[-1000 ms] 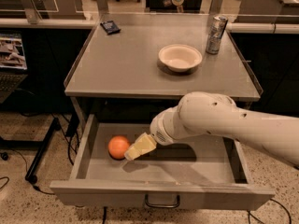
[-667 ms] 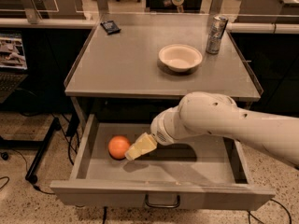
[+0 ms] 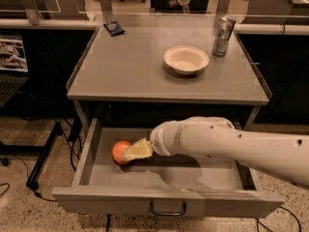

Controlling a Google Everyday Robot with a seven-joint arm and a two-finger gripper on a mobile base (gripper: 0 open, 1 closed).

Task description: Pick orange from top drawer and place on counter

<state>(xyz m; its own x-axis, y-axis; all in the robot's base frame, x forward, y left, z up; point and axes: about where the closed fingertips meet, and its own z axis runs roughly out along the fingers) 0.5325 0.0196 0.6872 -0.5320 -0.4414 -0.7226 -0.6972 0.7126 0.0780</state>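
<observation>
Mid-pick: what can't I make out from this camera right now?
Camera view:
- Right side of the orange: covered by the gripper, which is at it inside the top drawer.
- Drawer's right rear floor: hidden under the arm.
- Arm's far end: cut off at right edge.
- Label on the can: too small to read.

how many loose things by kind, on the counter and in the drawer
orange: 1, in the top drawer, claw at it
white bowl: 1, on the counter
can: 1, on the counter
dark packet: 1, on the counter
total: 4
</observation>
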